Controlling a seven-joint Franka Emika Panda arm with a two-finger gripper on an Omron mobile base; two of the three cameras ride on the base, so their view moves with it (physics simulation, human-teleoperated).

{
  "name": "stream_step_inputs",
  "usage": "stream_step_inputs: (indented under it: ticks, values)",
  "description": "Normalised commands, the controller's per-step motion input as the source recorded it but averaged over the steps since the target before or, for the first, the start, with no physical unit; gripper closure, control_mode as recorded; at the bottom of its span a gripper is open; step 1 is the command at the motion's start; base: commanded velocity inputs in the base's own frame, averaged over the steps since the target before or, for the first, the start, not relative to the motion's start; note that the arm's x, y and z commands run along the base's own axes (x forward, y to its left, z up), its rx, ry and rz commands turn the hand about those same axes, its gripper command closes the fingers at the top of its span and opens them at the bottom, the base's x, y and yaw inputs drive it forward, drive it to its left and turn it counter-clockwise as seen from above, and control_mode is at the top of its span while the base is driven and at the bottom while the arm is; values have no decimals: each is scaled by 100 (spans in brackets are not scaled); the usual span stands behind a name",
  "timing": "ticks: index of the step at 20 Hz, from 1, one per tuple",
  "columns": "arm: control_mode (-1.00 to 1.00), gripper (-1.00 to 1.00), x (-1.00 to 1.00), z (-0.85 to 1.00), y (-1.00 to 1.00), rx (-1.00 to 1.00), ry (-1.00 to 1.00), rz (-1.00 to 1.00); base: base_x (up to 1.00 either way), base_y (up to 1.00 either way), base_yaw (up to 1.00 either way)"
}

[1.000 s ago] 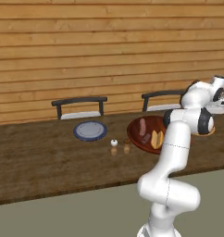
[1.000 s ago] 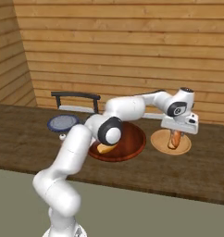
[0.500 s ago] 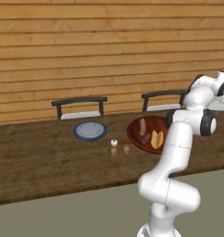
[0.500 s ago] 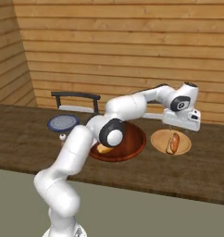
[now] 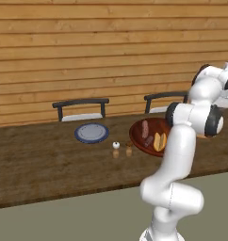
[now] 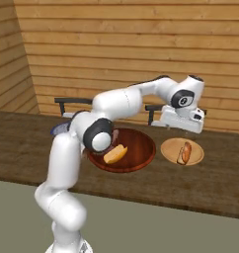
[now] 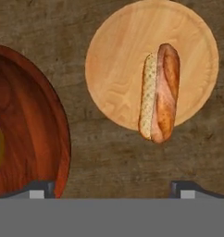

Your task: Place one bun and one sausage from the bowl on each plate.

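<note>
Here, the gripper (image 7: 112, 187) hung above the tan-orange plate (image 7: 114, 69) with its jaws spread wide and nothing between them, its two finger tips (image 7: 40, 189) well apart. A bun lay on that plate, one end overhanging the rim. The plate sat toward the right end of the table (image 6: 215, 183), just beside the dark red-brown bowl (image 6: 141, 150). In the bowl a second bun (image 6: 115, 154) and two sausages (image 5: 145, 128) remained. The blue-grey plate (image 5: 91, 132) sat bare further left, near the table's back edge. By my judgement, the first plate still lacked its sausage. The next move called for swinging back over the bowl and closing on a remaining piece.
</note>
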Motion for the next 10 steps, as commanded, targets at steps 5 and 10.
stream_step_inputs:
  ticks: [5, 10]
  values:
    - [-100, -100, -3, -33, 100, -6, -7, 6, 0, 0, 0]
    - [-100, -100, 17, -16, 100, -3, -1, 12, 0, 0, 0]
